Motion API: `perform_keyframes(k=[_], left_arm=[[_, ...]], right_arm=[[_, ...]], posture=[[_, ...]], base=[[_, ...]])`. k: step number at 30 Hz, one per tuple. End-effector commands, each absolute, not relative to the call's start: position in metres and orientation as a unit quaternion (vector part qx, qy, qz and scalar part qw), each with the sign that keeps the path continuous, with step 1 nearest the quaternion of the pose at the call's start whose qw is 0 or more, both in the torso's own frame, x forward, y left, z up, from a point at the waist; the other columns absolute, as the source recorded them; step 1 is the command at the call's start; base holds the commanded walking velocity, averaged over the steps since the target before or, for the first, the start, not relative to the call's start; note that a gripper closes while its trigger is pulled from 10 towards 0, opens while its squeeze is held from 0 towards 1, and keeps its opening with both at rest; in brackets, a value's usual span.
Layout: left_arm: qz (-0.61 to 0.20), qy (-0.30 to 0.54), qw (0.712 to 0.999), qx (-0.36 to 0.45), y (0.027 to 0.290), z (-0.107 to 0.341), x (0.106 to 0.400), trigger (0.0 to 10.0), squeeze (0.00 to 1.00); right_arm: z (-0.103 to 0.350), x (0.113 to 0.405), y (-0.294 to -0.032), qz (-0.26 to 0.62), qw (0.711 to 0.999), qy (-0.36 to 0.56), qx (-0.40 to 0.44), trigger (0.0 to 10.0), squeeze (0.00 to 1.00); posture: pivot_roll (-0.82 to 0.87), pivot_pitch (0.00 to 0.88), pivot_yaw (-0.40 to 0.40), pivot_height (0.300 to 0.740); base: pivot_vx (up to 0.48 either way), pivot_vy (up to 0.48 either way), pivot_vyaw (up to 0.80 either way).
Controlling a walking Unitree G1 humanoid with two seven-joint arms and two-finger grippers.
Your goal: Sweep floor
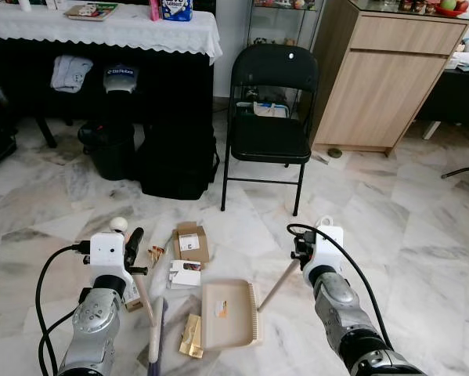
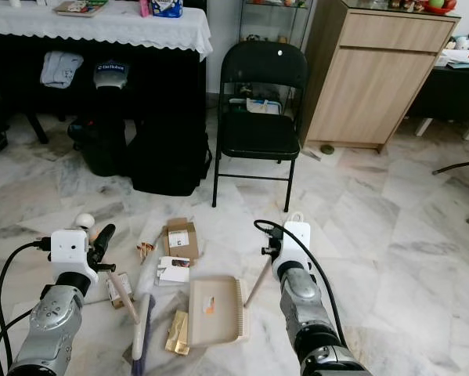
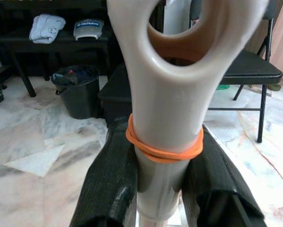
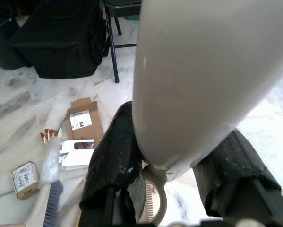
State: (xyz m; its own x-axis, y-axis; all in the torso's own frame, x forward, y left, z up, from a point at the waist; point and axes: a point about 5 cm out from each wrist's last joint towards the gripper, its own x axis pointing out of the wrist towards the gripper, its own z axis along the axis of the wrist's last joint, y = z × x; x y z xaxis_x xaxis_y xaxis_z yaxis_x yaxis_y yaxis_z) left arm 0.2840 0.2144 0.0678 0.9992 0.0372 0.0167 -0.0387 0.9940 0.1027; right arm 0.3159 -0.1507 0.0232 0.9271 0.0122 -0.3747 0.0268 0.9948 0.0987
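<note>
My left gripper is shut on the beige broom handle, which has an orange rubber band around it. The broom slants down to the floor, its purple bristles beside the beige dustpan. My right gripper is shut on the dustpan's long handle, and the pan lies flat on the marble floor. Litter lies around it: a brown cardboard box, a white card pack, a gold packet, a small box and a small brown scrap.
A black folding chair stands ahead. Left of it are a black bag and a black bucket, under a table with a white cloth. A wooden cabinet stands at the back right. Open marble floor lies to the right.
</note>
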Motion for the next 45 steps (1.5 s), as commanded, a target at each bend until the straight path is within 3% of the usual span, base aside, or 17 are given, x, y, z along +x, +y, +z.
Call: perform_keyframes(k=[1,7,15,45], left_arm=[[0.017,-0.007,0.998,0.058,0.214,0.069,0.285,10.0,0.0],[0.014,-0.009,0.998,0.057,0.212,0.069,0.285,10.0,0.0],[0.012,-0.009,0.998,0.056,0.212,0.069,0.284,10.0,0.0],[0.013,-0.005,0.999,0.052,0.21,0.067,0.284,10.0,0.0]], right_arm=[[0.031,0.321,-0.152,-0.009,0.985,0.165,0.056,10.0,0.0],[0.03,0.32,-0.153,-0.014,0.984,0.168,0.052,10.0,0.0],[0.051,0.329,-0.155,-0.013,0.992,0.095,0.085,10.0,0.0],[0.031,0.317,-0.169,-0.056,0.983,0.173,0.009,10.0,0.0]], posture=[[0.07,0.026,-0.079,0.74],[0.08,0.019,-0.079,0.74],[0.07,0.025,-0.078,0.74],[0.06,0.043,-0.084,0.74]], base=[[0.0,0.0,0.0],[0.0,0.0,0.0],[0.0,0.0,0.0],[0.0,0.0,0.0]])
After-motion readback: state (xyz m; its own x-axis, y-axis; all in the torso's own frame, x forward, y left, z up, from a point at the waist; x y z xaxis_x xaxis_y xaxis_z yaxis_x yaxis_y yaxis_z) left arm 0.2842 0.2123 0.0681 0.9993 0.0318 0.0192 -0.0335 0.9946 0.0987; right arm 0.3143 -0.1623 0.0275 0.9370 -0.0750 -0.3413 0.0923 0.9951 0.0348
